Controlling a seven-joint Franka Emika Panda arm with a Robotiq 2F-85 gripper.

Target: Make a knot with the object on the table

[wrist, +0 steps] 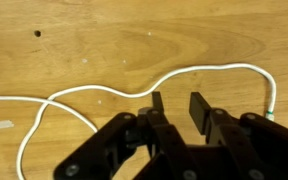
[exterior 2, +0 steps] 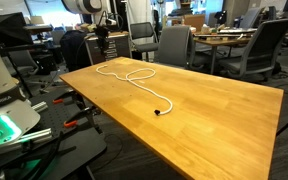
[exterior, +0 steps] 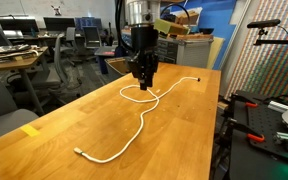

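My gripper hangs over the table, jaws partly apart with nothing held between them. The white cord lies looped on the wood, passing well below my fingertips.

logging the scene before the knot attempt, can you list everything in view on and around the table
cord: one, white with one dark end, lying loose on the table, looped near the end effector
table: one, light-brown wood, fills the middle of both exterior views
tape mark: one, yellow, near a table corner
office chairs: several, grey, around the room beyond the table
desks: a few, pale, in the background
end effector: one, black, well above the cord, fingers apart with nothing between them
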